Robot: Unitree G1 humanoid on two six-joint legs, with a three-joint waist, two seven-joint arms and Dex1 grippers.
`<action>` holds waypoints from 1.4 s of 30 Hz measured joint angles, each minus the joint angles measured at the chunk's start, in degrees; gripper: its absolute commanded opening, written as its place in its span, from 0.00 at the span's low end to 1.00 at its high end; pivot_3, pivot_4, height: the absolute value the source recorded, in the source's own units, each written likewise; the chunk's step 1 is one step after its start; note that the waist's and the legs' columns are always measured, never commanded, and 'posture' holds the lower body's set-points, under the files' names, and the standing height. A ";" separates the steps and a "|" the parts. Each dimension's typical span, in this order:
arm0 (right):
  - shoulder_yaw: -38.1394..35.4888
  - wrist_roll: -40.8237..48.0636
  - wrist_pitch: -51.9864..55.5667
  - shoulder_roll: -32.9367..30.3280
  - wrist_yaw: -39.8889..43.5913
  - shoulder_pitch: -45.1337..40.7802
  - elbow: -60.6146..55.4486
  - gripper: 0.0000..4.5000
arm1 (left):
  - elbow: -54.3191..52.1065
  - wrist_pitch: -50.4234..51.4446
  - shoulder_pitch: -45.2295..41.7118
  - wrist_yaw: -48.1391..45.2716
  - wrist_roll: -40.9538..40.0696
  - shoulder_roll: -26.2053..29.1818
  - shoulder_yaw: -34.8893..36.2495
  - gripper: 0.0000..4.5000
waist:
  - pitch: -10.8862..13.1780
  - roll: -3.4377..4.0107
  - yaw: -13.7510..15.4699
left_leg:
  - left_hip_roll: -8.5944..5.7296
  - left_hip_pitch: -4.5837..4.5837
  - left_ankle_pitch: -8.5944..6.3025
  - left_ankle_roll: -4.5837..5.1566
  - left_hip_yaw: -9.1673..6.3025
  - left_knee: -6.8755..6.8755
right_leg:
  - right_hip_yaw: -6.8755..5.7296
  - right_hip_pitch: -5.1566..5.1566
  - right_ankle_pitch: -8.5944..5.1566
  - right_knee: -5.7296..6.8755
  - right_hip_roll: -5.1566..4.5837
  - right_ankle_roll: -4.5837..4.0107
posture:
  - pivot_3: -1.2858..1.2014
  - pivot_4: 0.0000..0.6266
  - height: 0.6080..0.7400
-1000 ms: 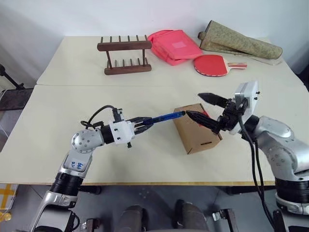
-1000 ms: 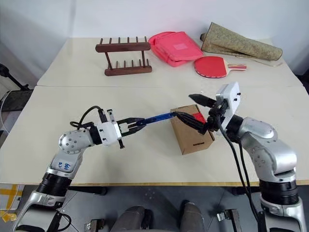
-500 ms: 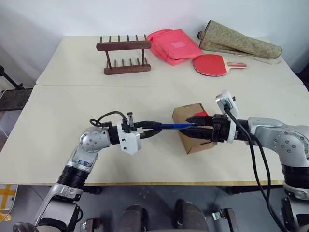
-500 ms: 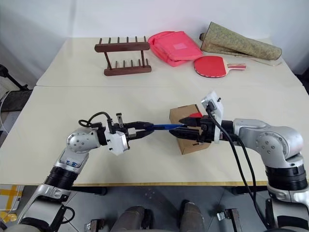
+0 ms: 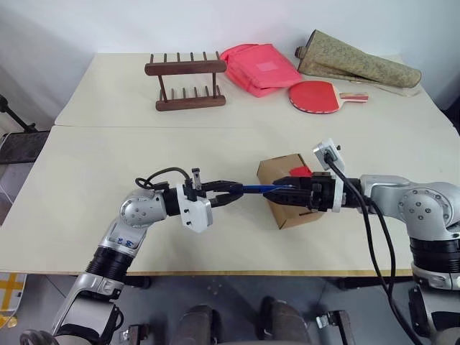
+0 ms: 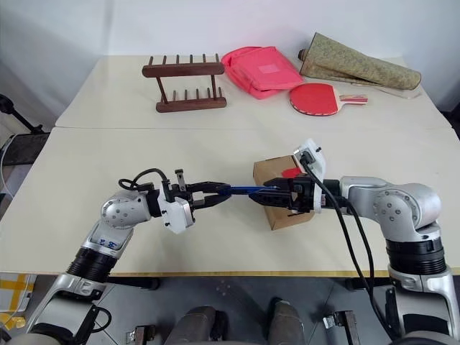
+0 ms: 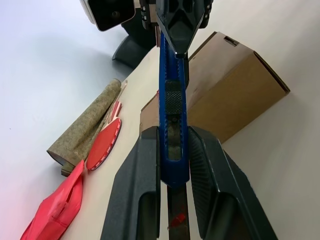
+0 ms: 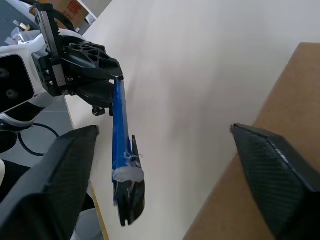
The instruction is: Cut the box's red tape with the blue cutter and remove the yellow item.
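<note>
Now, near the centre of the left eye view, the left gripper [image 5: 231, 192] is clamped on the blue cutter [image 5: 262, 188], which runs level toward the right of the frame. In the left wrist view the two black fingers [image 7: 137, 190] press on either side of the cutter's blue shaft [image 7: 172, 130], its dark slider facing the camera.

Just right of centre sits the box [image 5: 287, 192] on the table [image 5: 86, 180], one corner toward the camera, with the red tape [image 5: 302, 172] showing on its top face. The cutter's far end lies at the box's left upper edge, where it meets the right gripper [image 5: 286, 192]. That gripper points toward the left of the frame, level with the cutter. In the right wrist view its jaws stand wide apart: one finger [image 8: 65, 170] at lower left, the other at lower right over the cardboard [image 8: 280, 130], with the cutter's tip [image 8: 129, 192] between them and touching neither.

Along the top of the left eye view lie a wooden rack [image 5: 185, 80], a pink bag [image 5: 259, 68], a red paddle [image 5: 316, 96] and a rolled mat [image 5: 359, 61].
</note>
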 measured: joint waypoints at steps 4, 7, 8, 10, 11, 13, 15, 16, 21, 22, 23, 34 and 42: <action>-0.01 -0.01 0.04 0.48 -0.11 0.00 0.01 0.46 | 0.00 0.04 0.00 0.00 0.07 0.00 -0.02 0.10 | 0.00 0.00 0.01 | 0.00 0.00 0.00 0.00 0.00 0.00 | 0.00 0.00 0.00 0.00 0.00 0.00 | 0.52 0.24 1.00; -0.79 0.59 0.49 1.15 -0.02 0.00 0.04 0.24 | 0.32 0.48 0.00 0.11 0.18 0.14 0.10 0.10 | 0.00 0.00 -0.02 | 0.00 0.00 0.00 0.00 0.00 0.00 | -0.01 0.00 0.00 0.00 0.01 0.00 | 0.52 0.24 1.00; -1.14 1.15 0.57 1.29 0.22 0.00 0.00 0.18 | 0.41 0.73 0.01 0.15 0.21 0.16 0.14 0.10 | 0.00 0.00 0.00 | 0.00 0.00 0.00 0.00 0.00 0.00 | -0.01 0.00 0.00 0.00 0.01 0.00 | 0.52 0.24 1.00; -1.19 1.82 0.83 1.57 0.97 0.01 -0.72 0.04 | 0.64 1.29 0.02 0.27 0.62 0.16 0.13 0.10 | 0.00 0.00 -0.01 | 0.00 0.00 0.00 0.00 0.00 0.00 | 0.00 0.00 0.00 0.00 0.01 0.00 | 0.52 0.24 1.00; -1.20 1.81 0.84 1.58 0.95 0.01 -0.76 0.03 | 0.63 1.29 0.01 0.28 0.62 0.16 0.13 0.10 | 0.00 0.00 0.00 | 0.00 0.00 0.00 0.00 -0.01 0.00 | 0.00 0.00 0.00 0.00 0.01 0.00 | 0.52 0.24 1.00; -1.20 1.81 0.87 1.58 0.94 0.03 -0.77 0.03 | 0.63 1.29 0.03 0.28 0.63 0.16 0.12 0.10 | 0.00 0.00 0.01 | 0.00 0.00 0.00 0.00 -0.01 0.00 | 0.00 0.00 0.00 0.00 0.00 0.00 | 0.52 0.24 1.00; -1.21 1.82 0.92 1.59 0.93 0.04 -0.77 0.03 | 0.62 1.29 0.03 0.28 0.64 0.16 0.12 0.10 | 0.00 0.00 -0.01 | 0.00 0.00 0.00 0.00 -0.01 0.00 | -0.01 0.00 0.00 0.00 0.01 0.00 | 0.52 0.24 1.00; -1.21 1.84 1.00 1.59 0.93 0.04 -0.77 0.03 | 0.63 1.29 0.03 0.28 0.67 0.16 0.11 0.10 | 0.00 0.00 -0.01 | 0.00 0.00 0.00 0.00 -0.01 0.00 | -0.01 0.00 0.00 0.00 0.00 0.00 | 0.52 0.24 1.00; -1.41 2.07 1.66 1.59 0.92 0.05 -0.77 0.03 | 0.51 1.40 0.06 -0.01 0.55 0.17 0.03 0.27 | 0.00 0.00 0.00 | 0.00 0.00 0.00 0.00 -0.01 0.00 | -0.01 0.00 0.00 0.00 0.01 0.00 | 0.52 0.24 1.00; -1.42 1.92 1.80 1.59 0.65 0.07 -0.75 0.03 | 0.07 1.40 0.09 -0.25 0.29 0.16 -0.15 0.31 | 0.00 0.00 0.01 | 0.00 0.00 0.00 0.00 -0.01 0.00 | -0.01 0.00 0.00 0.00 0.01 0.00 | 0.52 0.24 1.00; -1.42 1.76 1.96 1.59 0.41 0.21 -0.70 0.03 | -1.30 1.67 0.39 -0.61 -0.66 0.36 -0.23 0.38 | 0.00 0.00 0.00 | 0.00 -0.01 0.00 0.00 -0.01 0.00 | -0.01 0.00 0.00 0.00 0.00 0.00 | 0.52 0.24 1.00; -14.45 8.05 3.79 -8.96 1.77 4.97 -5.61 0.03 | -10.56 28.82 11.48 -4.56 -20.88 13.07 13.09 0.48 | 0.08 0.10 0.30 | 0.00 -0.02 -0.01 -0.01 -0.14 0.00 | 0.01 0.01 0.00 0.02 -0.02 0.00 | 0.52 0.24 1.00; -19.00 7.23 9.02 -18.55 -8.17 3.96 -8.25 0.03 | -5.40 42.78 0.52 -3.47 -20.15 -0.11 6.16 0.00 | 0.17 -0.09 0.77 | -0.05 -0.08 0.00 0.00 -0.09 0.05 | 0.03 0.02 0.01 0.01 0.00 0.02 | 0.52 0.24 1.00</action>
